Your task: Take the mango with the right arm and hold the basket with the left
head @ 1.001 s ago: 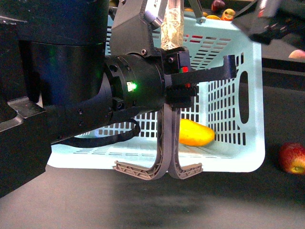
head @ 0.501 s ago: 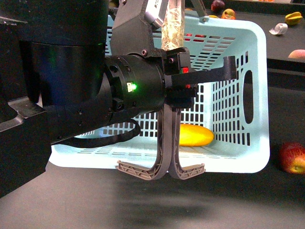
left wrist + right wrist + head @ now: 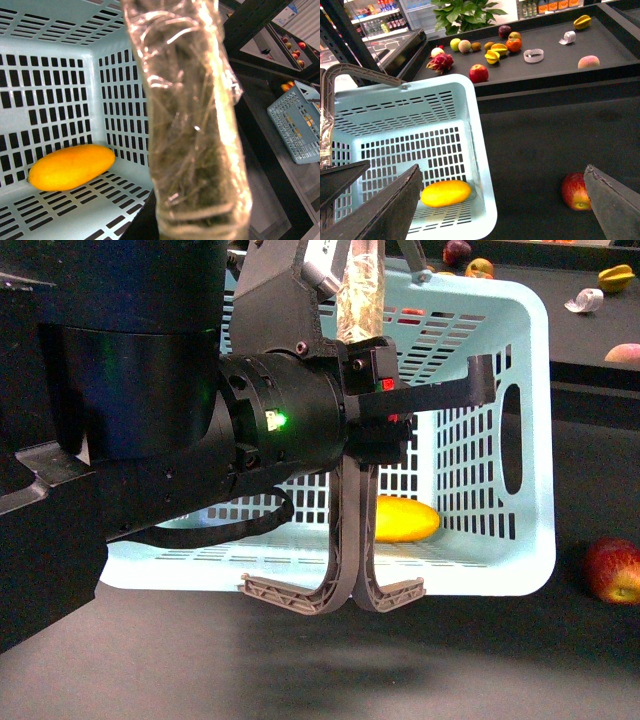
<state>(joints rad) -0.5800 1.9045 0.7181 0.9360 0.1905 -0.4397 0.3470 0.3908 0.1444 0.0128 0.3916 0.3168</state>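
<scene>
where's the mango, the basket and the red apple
mango (image 3: 445,193), right wrist view, middle of the fruit
basket (image 3: 485,180), right wrist view, rim beside the mango
apple (image 3: 574,191), right wrist view, its red skin

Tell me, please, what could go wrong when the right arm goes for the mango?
1. The mango lies close to the basket wall, so a finger of the open right gripper may strike the wall or push the fruit away.
2. The left arm reaches over the basket; the right gripper could hit it on the way in.
</scene>
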